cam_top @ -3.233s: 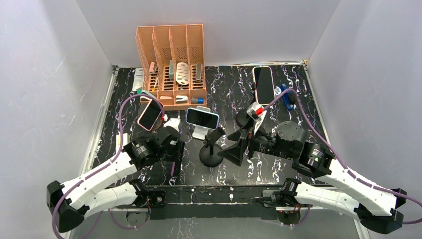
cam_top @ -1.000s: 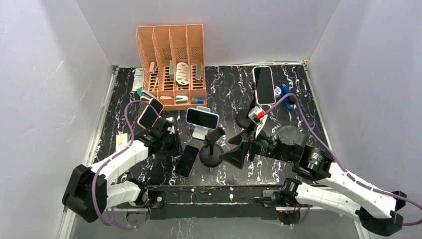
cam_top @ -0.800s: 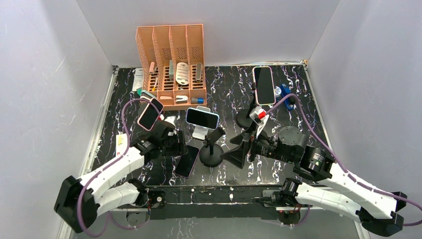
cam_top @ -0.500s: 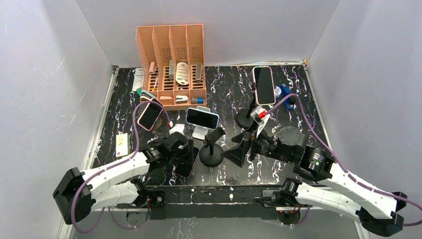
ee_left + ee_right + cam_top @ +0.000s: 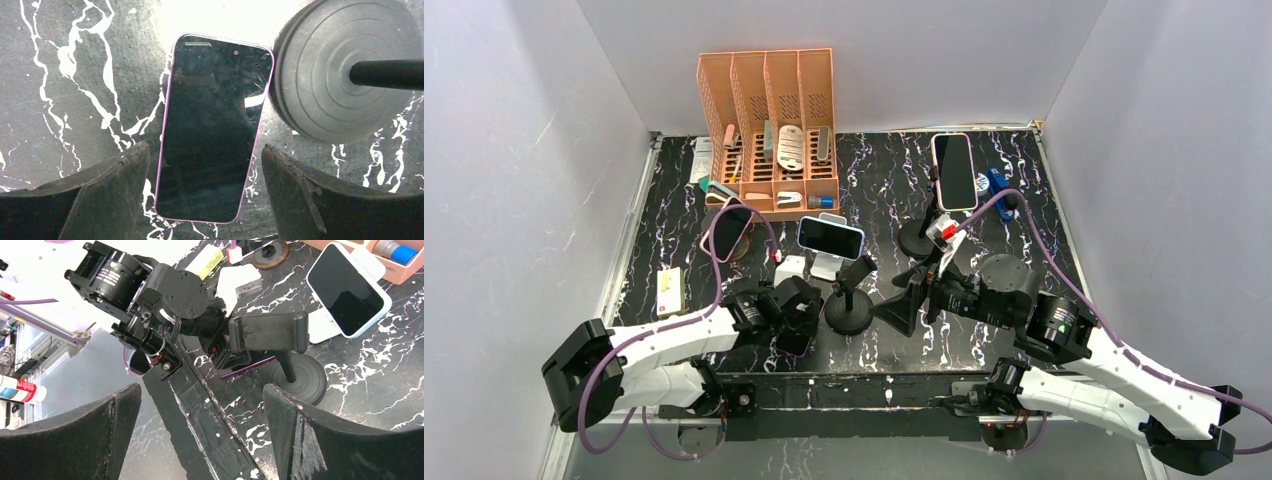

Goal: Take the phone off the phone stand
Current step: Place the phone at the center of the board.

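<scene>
Left wrist: phone (image 5: pixel 212 127) btwn pincer (image 5: pixel 203 152) (untouched).

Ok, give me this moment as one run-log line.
pink phone: flat on table beside stand base | stand clamp: empty | left gripper: open, over phone | right gripper: open, empty

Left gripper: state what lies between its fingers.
The pink-edged phone, flat on the table, screen up, jaws open either side; the left wrist view shows it.
</scene>
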You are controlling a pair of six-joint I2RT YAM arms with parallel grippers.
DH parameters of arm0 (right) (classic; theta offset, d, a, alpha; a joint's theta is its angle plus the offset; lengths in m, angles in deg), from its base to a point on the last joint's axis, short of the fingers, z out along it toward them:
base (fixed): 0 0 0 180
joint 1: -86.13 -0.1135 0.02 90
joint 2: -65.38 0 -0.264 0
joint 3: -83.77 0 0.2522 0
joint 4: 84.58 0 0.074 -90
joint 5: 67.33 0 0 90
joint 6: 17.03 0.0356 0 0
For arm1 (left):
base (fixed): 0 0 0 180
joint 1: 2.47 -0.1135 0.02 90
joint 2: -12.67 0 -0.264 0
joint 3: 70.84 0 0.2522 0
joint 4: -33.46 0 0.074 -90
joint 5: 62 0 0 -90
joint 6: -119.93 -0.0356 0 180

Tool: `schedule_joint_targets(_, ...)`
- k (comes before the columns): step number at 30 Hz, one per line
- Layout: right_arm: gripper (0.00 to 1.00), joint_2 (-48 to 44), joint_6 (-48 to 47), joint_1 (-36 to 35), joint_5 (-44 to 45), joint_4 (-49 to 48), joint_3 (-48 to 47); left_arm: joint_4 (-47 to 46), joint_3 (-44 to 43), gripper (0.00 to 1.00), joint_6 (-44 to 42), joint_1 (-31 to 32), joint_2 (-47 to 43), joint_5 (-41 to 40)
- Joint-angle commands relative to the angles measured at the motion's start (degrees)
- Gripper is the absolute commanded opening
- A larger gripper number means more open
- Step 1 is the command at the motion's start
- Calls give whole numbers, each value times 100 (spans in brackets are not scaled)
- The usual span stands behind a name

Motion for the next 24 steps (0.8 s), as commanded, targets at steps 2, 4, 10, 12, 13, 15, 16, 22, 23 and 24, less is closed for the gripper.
schedule_joint_targets(2, 99, -72, -69, -15, 94, -65, -42, -189, 124, 77, 241, 247, -311, -377)
schedule_joint_targets(4, 99, -76, -69, -19, 89, -45, -55, -344, 279, 70, 332, 267, -588, -231)
schedule_joint_targets(10, 99, -148, -45, -13, 113, -11, -23, -1097, 863, 27, 705, 303, -1249, 520)
schedule_joint_targets(12, 99, -159, -36, -19, 120, -28, 1, -1340, 998, 15, 839, 318, -1258, 697)
schedule_joint_targets(13, 99, -161, -26, -20, 121, -35, 6, -1438, 1015, 11, 876, 325, -1211, 763)
schedule_joint_targets(15, 99, -155, -14, -19, 113, -51, 15, -1632, 1005, 4, 938, 350, -1049, 851)
schedule_joint_targets(16, 99, -151, 3, -19, 112, -59, 15, -1712, 974, 2, 961, 367, -914, 873)
schedule_joint_targets(22, 99, -166, 53, -25, 112, -61, -4, -2225, 777, 0, 1089, 461, -44, 766)
schedule_joint_targets(23, 99, -168, 60, -19, 117, -50, -17, -2238, 757, 0, 1115, 466, 39, 706)
schedule_joint_targets(24, 99, -175, 67, -24, 115, -46, -20, -2235, 742, 0, 1146, 470, 112, 612)
